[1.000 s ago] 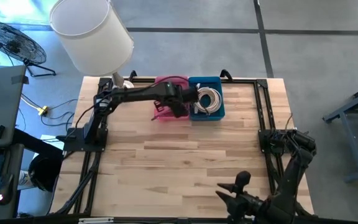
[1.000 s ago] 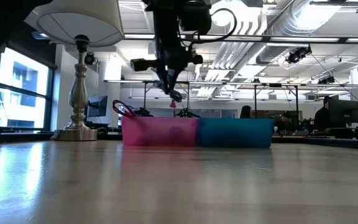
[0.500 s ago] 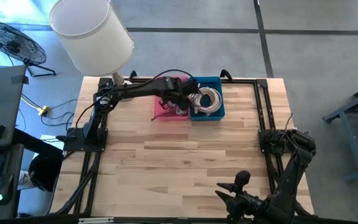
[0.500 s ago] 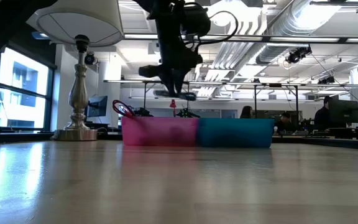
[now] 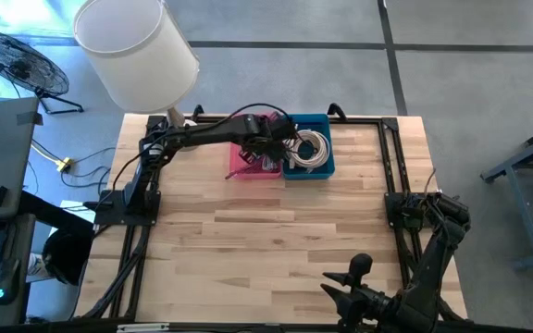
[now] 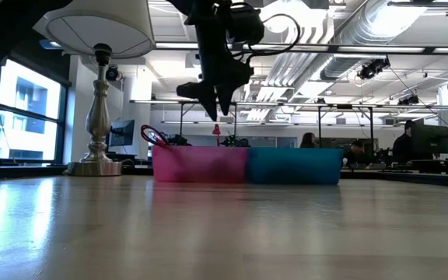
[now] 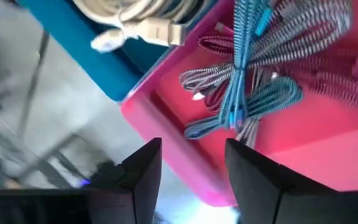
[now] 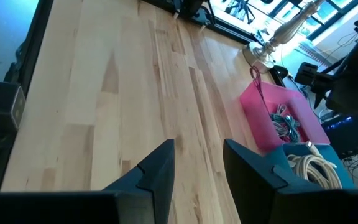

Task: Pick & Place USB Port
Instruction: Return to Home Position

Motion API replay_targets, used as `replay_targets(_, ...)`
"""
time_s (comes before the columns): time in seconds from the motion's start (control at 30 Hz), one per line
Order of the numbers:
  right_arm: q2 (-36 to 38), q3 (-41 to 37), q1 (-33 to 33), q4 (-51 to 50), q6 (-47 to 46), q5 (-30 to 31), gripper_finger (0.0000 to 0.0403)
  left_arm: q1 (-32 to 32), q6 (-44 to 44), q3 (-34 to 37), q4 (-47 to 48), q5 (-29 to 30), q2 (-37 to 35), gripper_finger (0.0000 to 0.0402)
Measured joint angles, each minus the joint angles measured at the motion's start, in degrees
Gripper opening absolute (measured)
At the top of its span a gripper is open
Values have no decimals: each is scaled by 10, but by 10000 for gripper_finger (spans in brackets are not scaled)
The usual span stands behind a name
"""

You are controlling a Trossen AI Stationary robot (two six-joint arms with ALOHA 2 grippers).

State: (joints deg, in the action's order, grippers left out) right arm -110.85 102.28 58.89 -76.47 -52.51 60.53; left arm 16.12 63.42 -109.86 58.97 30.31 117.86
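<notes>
A pink bin [image 5: 248, 171] and a blue bin [image 5: 320, 168] stand side by side at the table's far middle. Braided USB cables [image 7: 253, 81], blue-white and red-white, lie in a loose bundle in the pink bin [image 7: 328, 143]. Coiled white cables [image 5: 311, 148] fill the blue bin [image 7: 86, 50]. My left gripper [image 5: 274, 146] hangs open above the pink bin, tilted downward, with nothing between its fingers [image 7: 192, 168]. My right gripper [image 5: 333, 285] waits open at the near right of the table [image 8: 197, 165].
A table lamp with a white shade [image 5: 137, 51] stands at the far left corner, its metal foot [image 6: 99, 163] just left of the pink bin [image 6: 201, 165]. A black frame [image 5: 391, 176] runs along the table's sides. Bare wood [image 5: 266, 250] stretches from the bins to the near edge.
My left gripper has rolled about its own axis over the bins, shifted slightly toward the far edge, and opened its fingers. The bins have stayed where they were.
</notes>
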Motion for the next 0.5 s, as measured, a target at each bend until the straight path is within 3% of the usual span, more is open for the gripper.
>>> replay_targets(0.17, 0, 0, 0, -2, 0, -3, 129, -4, -172, 0, 48, -45, 0, 172)
replay_targets(0.3, 0, 0, 0, -8, 0, 2, 129, -12, -215, 0, 155, -89, 1, 173)
replay_targets(0.5, 0, 0, -2, -7, 24, 36, 129, -43, -269, 0, 312, -75, 1, 146)
